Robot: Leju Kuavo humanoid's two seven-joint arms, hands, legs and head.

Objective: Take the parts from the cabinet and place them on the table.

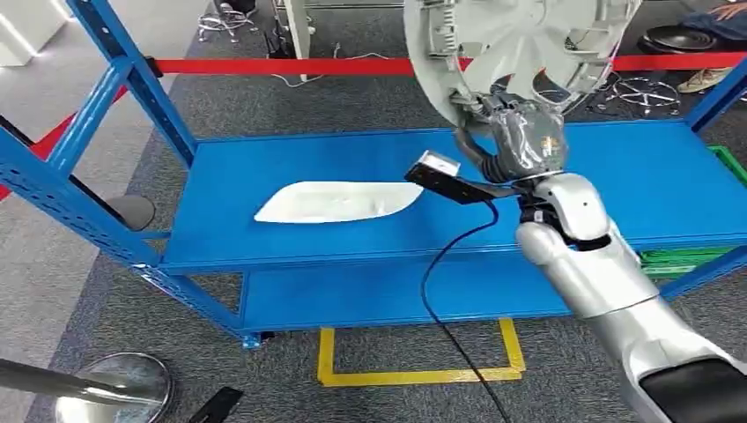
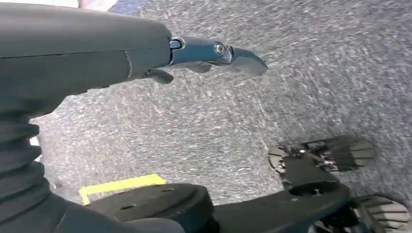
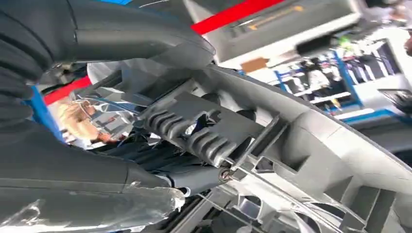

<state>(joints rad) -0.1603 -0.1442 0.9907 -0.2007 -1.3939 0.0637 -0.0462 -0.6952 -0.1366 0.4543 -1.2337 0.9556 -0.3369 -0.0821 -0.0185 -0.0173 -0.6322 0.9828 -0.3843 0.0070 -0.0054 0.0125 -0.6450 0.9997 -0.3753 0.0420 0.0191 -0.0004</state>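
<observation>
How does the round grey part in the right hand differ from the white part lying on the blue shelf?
The wheel cover is round, grey and spoked; the white panel is long, flat and pointed at one end. The wheel cover is held up on edge by the right hand, above the shelf; the white panel lies flat on the shelf, untouched. Both look like moulded plastic parts.

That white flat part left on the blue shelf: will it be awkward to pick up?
Probably. The white part lies low and flat on the shelf, so fingers may struggle to get under its edge. It looks thin and light, possibly flexing when lifted. Its smooth, glossy surface may slide when pushed.
</observation>
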